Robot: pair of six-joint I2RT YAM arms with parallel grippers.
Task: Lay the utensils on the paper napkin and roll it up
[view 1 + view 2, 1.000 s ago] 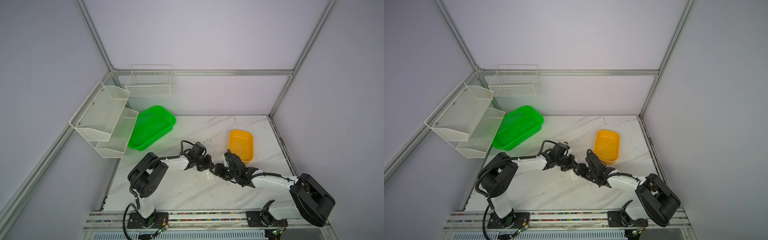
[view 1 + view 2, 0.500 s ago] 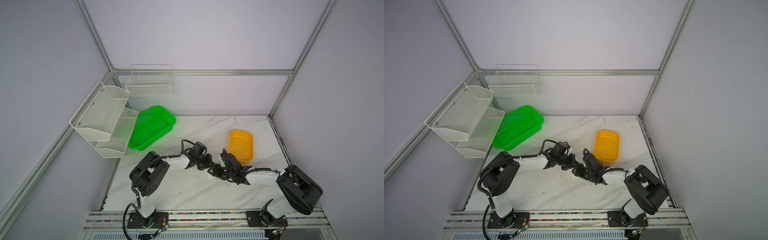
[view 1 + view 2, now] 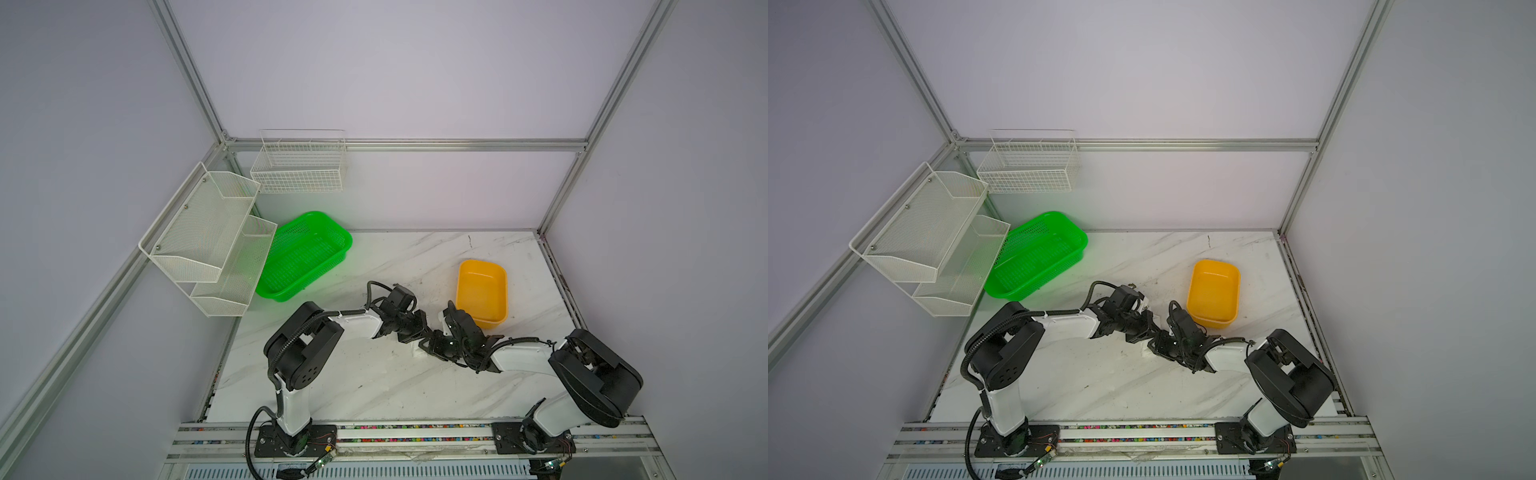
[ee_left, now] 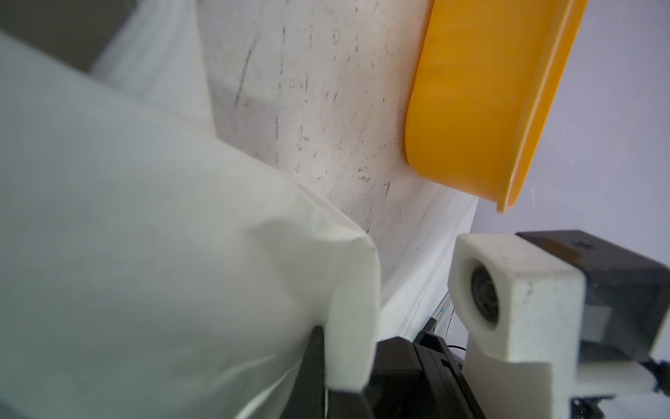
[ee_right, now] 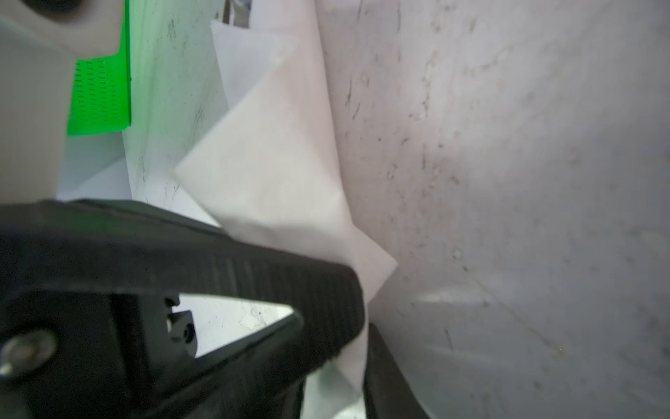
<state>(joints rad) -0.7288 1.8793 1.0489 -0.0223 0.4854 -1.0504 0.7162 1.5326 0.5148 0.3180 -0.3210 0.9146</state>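
Far left, fixed to the side wall: a two-tier white mesh rack point(image 3: 199, 232), with a white wire basket point(image 3: 299, 166) hung on the back wall just to its right. Below them, at the tabletop's point(image 3: 353, 382) far left corner, a green slotted basket point(image 3: 305, 253), tilted up against the rack's lower tier. Next, reaching rightward from its base at the near edge, the left arm, ending in the left gripper point(image 3: 422, 336) near the middle of the tabletop. Fingers point(image 4: 314, 366) pressed together on a fold of the paper napkin point(image 4: 145, 235), with the white sheet draped over them and filling most of the left wrist view. In both top views only a small white patch of the paper napkin point(image 3: 417, 353) point(image 3: 1148, 351) showing, low between the two grippers and mostly hidden under them. Meeting it from the other side, almost tip to tip with the left one, the right gripper point(image 3: 434, 347). Its black ribbed fingers point(image 5: 272, 283) pinching a creased, pointed corner of the paper napkin point(image 5: 282, 174), with the paper running between them. Just behind the right wrist, upright on the tabletop, a yellow tub point(image 3: 482, 322). Rightmost, the right arm, folded back toward its base at the near right.
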